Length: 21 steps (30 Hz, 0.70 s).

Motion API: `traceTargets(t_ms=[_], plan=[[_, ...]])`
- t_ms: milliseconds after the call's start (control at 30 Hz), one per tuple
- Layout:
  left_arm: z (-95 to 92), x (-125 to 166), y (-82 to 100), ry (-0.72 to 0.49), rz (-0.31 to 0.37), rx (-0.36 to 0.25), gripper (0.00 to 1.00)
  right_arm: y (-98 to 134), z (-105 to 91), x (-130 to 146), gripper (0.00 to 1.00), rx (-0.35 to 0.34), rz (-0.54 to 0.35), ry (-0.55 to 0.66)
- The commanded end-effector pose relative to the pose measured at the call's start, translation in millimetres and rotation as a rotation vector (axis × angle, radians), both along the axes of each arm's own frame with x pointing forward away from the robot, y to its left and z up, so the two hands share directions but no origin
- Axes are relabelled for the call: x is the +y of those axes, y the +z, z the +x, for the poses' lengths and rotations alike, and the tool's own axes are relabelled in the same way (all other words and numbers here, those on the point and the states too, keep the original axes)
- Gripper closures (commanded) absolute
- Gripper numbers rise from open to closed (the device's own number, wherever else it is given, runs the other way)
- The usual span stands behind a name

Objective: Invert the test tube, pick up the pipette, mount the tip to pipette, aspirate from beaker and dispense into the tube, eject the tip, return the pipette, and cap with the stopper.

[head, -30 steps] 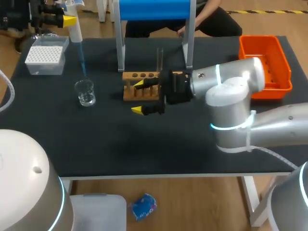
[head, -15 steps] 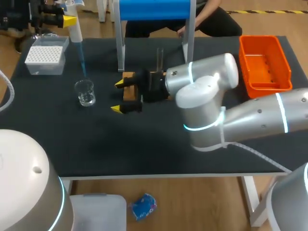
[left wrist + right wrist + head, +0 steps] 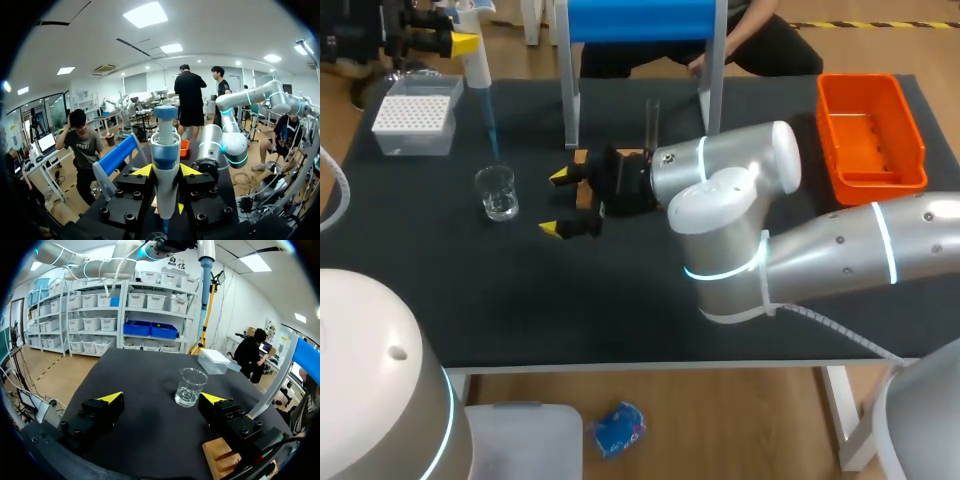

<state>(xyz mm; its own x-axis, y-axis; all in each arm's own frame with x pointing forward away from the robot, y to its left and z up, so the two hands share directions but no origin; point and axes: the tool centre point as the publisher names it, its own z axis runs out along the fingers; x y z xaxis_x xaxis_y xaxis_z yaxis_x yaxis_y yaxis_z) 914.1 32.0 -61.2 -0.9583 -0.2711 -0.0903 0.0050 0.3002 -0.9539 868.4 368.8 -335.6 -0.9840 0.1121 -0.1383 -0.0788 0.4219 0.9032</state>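
My left gripper [image 3: 460, 42] is shut on the white and blue pipette [image 3: 475, 55] at the table's far left. The pipette's blue tip [image 3: 490, 125] hangs over the glass beaker [image 3: 498, 193]. In the left wrist view the pipette [image 3: 165, 165] stands between the yellow fingertips of the left gripper [image 3: 165, 172]. My right gripper [image 3: 556, 203] is open, low over the table just right of the beaker. In the right wrist view the beaker [image 3: 190, 386] stands ahead of the open right gripper [image 3: 161, 398]. The test tube [image 3: 652, 122] stands upright in the wooden rack [image 3: 582, 165].
A white tip box [image 3: 415, 120] sits at the far left corner. A blue stand [image 3: 640, 20] rises behind the rack. An orange bin [image 3: 870, 130] lies at the far right. My right arm covers most of the rack, whose end [image 3: 225, 460] shows beside the right finger.
My right arm has swung left, carrying its open gripper from in front of the rack toward the beaker. The left arm and the pipette have kept still.
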Motion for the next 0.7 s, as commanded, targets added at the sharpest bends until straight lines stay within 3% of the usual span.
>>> traceTargets(t_ms=[33, 700], plan=[[-0.1, 0.2, -0.1, 0.0, -0.001, -0.002, 1.0, -0.1, -0.7, -0.4, 0.0, -0.001, 0.001, -0.002], [2.7, 0.9, -2.4, -0.004, 0.006, -0.012, 1.0, -0.1, -0.7, -0.4, 0.0, -0.001, 0.001, -0.002]])
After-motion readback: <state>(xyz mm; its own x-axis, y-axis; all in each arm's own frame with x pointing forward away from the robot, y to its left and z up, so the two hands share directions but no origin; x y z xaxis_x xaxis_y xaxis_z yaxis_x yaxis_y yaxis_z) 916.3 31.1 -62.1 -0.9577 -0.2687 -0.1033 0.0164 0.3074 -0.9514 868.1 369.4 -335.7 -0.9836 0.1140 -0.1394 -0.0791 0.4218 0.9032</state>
